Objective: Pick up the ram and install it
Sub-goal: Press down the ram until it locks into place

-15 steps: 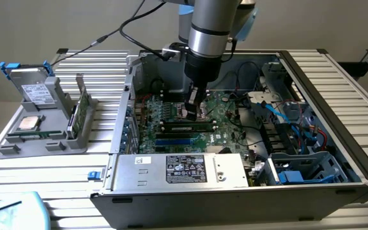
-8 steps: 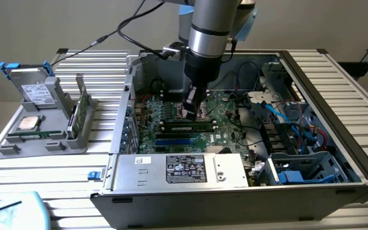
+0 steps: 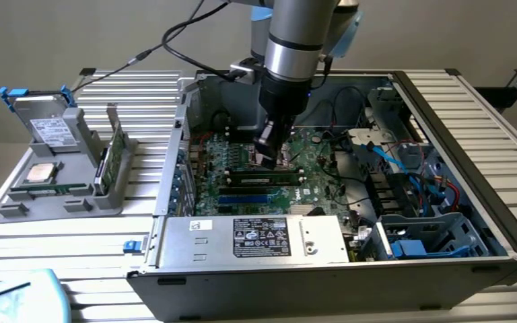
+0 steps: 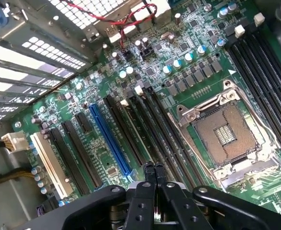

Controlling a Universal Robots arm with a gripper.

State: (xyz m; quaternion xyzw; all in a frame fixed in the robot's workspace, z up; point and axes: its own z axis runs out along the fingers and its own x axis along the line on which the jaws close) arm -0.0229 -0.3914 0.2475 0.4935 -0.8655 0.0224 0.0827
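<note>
Inside the open computer case (image 3: 474, 202) my gripper (image 4: 154, 168) hangs low over the motherboard (image 4: 97, 96), close to the memory slots beside the empty processor socket (image 4: 224, 132). From the wrist view I read the jaws as pressed together, tip against tip, with nothing between them. The ram (image 3: 260, 179) lies seated flat in a slot in the exterior view, just below the gripper's tip, its pale label facing up. I judge the stick is already in place and the closed jaws make a blunt tip for pressing, though I cannot tell whether they touch the board's edge at this moment. Off on the exterior view's left, a grey holder (image 3: 56, 195) on the slatted worktop (image 3: 79, 235) carries a square silver processor chip (image 3: 41, 173), a drive (image 3: 50, 124) standing upright and another green board (image 3: 108, 165) propped on edge; I take it the parts stand there so each can be reached from above. The power supply (image 3: 250, 239) sits at the case's near wall, well apart from the gripper's path.
</note>
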